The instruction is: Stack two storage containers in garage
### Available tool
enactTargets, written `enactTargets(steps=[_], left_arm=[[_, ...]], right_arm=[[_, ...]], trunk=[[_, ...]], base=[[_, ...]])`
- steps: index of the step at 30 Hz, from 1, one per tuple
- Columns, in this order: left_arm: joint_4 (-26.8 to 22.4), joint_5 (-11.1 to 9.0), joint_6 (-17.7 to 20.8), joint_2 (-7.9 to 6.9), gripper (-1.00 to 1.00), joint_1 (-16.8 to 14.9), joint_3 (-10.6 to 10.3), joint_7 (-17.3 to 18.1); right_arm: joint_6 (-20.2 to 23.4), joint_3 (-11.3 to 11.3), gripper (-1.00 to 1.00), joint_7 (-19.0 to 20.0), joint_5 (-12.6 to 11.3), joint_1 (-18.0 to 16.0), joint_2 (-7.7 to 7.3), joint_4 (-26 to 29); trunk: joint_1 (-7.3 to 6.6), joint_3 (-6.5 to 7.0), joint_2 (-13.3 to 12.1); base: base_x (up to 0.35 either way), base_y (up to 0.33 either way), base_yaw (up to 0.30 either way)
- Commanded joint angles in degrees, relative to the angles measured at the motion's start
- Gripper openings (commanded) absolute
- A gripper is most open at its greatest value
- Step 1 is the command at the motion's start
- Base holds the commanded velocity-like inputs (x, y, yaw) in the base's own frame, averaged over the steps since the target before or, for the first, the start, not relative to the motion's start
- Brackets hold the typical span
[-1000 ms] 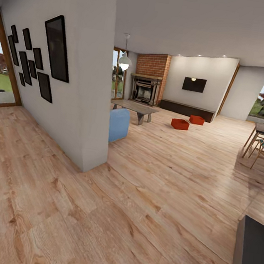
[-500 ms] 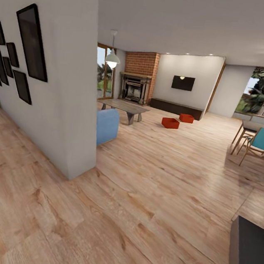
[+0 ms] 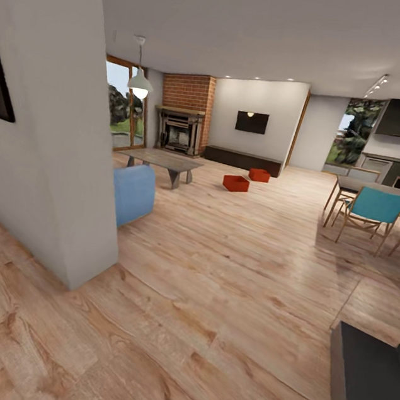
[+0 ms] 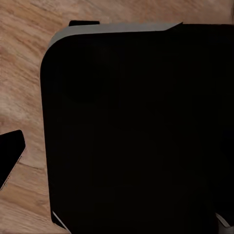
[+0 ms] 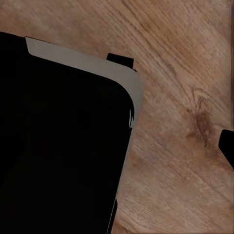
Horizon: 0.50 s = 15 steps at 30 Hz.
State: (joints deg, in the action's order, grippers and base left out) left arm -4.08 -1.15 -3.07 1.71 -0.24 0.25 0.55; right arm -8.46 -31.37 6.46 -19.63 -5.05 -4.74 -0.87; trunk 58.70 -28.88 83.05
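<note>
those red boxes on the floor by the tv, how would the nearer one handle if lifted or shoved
The nearer box looks open-topped and low, so it is probably light and unlikely to tip. Its straight walls suggest it is stiff, though from this far that is hard to confirm. Sitting flat on the smooth plank floor, it would likely slide rather than roll if pushed.

We see two orange-red, open-topped storage containers far ahead of us on the living room's light wood floor. The nearer container sits upright; the farther container lies just beyond it, slightly rightward, apart, before the low dark cabinet.
</note>
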Motion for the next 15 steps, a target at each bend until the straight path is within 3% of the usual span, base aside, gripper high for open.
enactTargets(steps=[1, 15], left_arm=[[0.0, -0.1, -0.1, 0.02, 1.0, 0.0, 0.0, 0.1], [0.0, -0.1, -0.2, 0.0, 1.0, 0.0, 0.0, 0.0]], right_arm=[[-0.2, -0.4, 1.0, 0.3, -0.6, 0.0, 0.0, -0.1], [-0.2, -0.5, 1.0, 0.3, -0.5, 0.0, 0.0, -0.1]], trunk=[[0.03, -0.06, 0.0], [0.03, -0.06, 0.0]], base=[[0.321, 0.0, -0.045], [0.321, 0.0, -0.006]])
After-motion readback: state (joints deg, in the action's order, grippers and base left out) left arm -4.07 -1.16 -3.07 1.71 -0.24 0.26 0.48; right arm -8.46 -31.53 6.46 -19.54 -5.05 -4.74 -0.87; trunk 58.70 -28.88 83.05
